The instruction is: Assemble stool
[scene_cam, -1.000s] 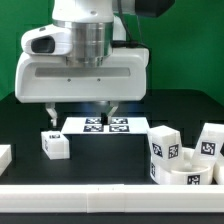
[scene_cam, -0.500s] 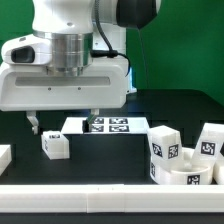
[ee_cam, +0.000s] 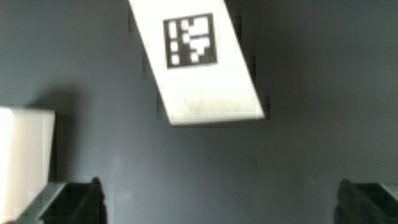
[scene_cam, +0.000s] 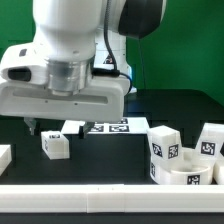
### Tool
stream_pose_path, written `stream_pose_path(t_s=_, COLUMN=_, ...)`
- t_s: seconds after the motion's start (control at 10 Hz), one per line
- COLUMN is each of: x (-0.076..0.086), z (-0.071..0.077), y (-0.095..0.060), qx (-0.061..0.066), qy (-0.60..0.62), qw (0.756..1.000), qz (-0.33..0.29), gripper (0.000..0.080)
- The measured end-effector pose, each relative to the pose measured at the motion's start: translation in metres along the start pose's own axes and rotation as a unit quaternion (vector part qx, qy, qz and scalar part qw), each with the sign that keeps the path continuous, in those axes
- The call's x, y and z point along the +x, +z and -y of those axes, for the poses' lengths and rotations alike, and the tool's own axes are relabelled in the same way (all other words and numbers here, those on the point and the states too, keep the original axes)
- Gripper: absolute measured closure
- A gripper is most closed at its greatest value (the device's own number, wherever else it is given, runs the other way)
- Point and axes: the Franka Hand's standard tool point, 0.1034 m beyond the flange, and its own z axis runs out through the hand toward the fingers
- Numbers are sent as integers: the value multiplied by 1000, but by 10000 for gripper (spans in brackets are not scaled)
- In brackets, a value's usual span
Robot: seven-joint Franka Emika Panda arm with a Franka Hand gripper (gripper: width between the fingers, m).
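The marker board (scene_cam: 112,128) lies flat on the black table (scene_cam: 100,166), before a green backdrop (scene_cam: 190,60).

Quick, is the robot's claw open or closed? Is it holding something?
Claw: open wide, holding nothing. The gap between its fingers is empty.

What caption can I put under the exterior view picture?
Open gripper hovers near a small white tagged plastic leg block on the black table.

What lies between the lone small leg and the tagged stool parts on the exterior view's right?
Only bare black table, as the exterior view shows.
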Motion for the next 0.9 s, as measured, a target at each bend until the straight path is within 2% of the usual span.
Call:
stream_pose_path(t_s=0.5, x=-7, z=3, y=12, qx=10, qy=-9, qw=986, qz=166, gripper=150)
stream_pose_path(t_s=0.8, x=-15, z=12, y=20, qx=21, qy=-23, qw=962, qz=272, gripper=150)
stream_pose_path(t_s=0.9, x=-14, z=13, y=25, qx=22, qy=-24, qw=958, qz=286, gripper=150)
